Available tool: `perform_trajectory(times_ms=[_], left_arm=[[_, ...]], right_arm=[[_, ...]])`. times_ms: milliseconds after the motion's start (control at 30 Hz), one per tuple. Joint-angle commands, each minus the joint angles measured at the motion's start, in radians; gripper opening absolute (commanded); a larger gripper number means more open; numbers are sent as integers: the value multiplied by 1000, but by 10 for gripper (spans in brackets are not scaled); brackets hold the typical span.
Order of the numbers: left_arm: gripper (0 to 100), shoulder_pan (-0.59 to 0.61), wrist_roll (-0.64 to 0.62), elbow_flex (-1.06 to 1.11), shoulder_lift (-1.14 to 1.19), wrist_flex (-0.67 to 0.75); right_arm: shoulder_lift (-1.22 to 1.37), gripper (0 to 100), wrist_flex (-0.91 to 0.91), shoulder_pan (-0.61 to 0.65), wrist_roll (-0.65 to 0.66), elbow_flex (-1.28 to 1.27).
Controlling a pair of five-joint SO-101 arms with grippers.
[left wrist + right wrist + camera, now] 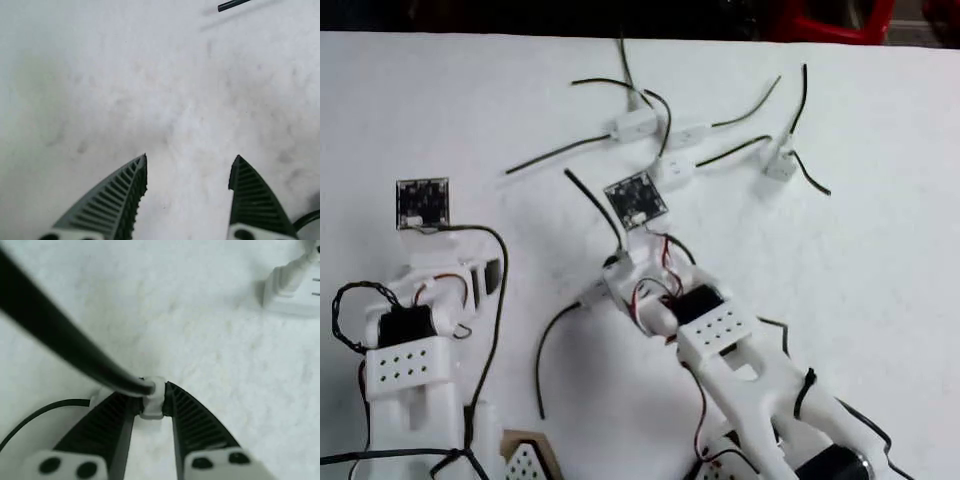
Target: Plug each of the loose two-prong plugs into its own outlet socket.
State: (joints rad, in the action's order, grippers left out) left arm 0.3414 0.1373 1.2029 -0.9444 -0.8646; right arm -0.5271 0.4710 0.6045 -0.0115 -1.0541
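**A:** What is the right gripper [154, 389] doing?

**B:** It is pinching a white plug [151, 410] between its fingertips, low over the table [200, 325]. A black cord [60, 335] is running off from the plug. I cannot see the prongs, so I am not judging which way they are facing.

**A:** And where is it aiming?

**B:** A white block [675, 168], probably a socket, is lying at about 1 o'clock from that arm's wrist in the high view, near but apart. More white pieces [780, 165] with cords are lying beyond it, toward 12 and 2 o'clock.

**A:** Is the left gripper [190, 160] helping?

**B:** No. It is hanging with its fingers spread over bare table, at about 8 o'clock from the table's middle and well apart from the block.

**A:** So what is worrying you?

**B:** Nothing is bracing the block, so a push is likely sending it sliding away rather than seating the prongs. The stiff cord may also be twisting the plug in that narrow pinch. If so, the prongs are arriving skewed and jamming on the face. The cord could also be dragging across neighbouring cords and shifting them.
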Motion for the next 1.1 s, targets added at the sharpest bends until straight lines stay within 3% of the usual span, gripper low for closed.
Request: perform_trajectory(times_ms=[0, 133, 333, 633, 833, 1067], left_arm=[[268, 5, 3, -32, -22, 18], [269, -10, 5, -40, -22, 20], [272, -156, 2, -124, -22, -9], [273, -395, -48, -341, -22, -173], [273, -553, -49, -361, -22, -241], [273, -621, -49, -359, -22, -262]], right_arm=[[-39, 16, -81, 10, 9, -35], [-51, 16, -180, 12, 9, -104], [-137, 16, -179, 27, 8, -127], [-302, 16, -50, 110, 5, -150], [-306, 16, -45, 105, 9, -150], [-308, 16, -44, 107, 9, -150]])
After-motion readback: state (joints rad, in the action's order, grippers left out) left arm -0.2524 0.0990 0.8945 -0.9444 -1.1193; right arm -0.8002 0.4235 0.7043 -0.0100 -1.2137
